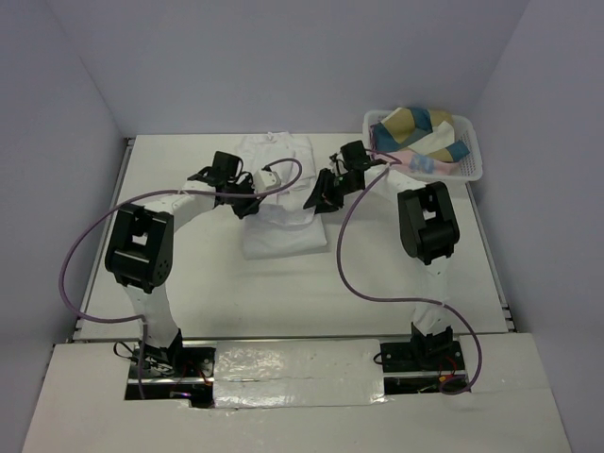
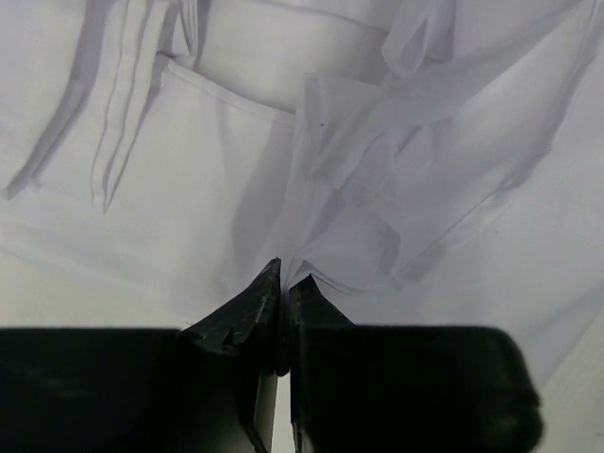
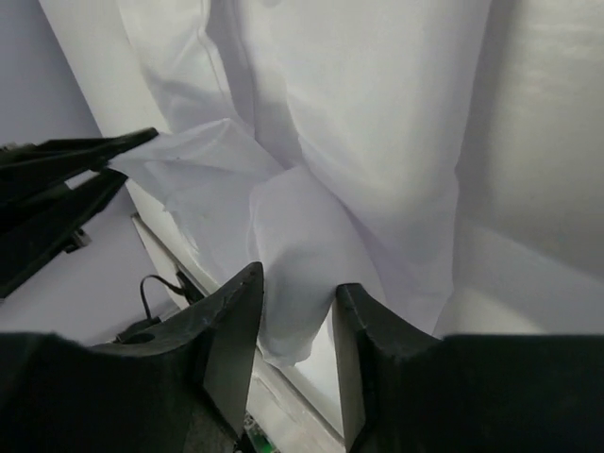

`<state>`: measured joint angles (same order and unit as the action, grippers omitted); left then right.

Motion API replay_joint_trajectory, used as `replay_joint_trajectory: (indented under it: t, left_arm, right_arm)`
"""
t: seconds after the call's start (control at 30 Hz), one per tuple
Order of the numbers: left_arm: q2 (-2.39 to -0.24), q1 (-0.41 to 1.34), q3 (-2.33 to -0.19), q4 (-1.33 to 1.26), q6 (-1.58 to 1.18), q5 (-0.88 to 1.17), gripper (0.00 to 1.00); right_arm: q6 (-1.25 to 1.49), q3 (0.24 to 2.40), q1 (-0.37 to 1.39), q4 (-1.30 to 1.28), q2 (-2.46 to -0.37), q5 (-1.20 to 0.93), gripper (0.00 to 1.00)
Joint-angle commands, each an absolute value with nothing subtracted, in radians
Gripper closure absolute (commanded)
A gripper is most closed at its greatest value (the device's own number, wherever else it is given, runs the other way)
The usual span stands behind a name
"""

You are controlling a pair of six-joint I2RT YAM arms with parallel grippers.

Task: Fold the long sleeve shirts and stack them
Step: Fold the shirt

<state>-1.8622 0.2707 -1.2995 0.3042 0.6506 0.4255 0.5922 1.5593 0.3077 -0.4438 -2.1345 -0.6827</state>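
Right now, shirt [image 2: 208, 160] within left end effector [image 2: 283, 276].

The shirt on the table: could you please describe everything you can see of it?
The shirt is plain white, thin and soft, lying in the middle of the table and reaching toward its far edge. Its middle layers are lifted and wrinkled. The left gripper pinches one edge; the right gripper is opening around a bunched fold.
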Motion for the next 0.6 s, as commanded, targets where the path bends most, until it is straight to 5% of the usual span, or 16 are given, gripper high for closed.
replay_joint_trajectory:
  t: [0.0,0.33,0.57]
  left_arm:
    - [-1.887,0.264,-1.335,0.247,0.597,0.425,0.79]
    - [-1.884,0.25,-1.358,0.221,0.465,0.29,0.45]
    - [-1.884,0.245,-1.453,0.253,0.364,0.085,0.34]
  right_arm:
    - [0.638,1.632,0.281,-0.387,-2.141,-0.634,0.56]
    - [0.608,1.686,0.253,-0.394,-2.102,-0.568,0.41]
    - [0.474,1.645,0.261,-0.434,-1.987,-0.497,0.44]
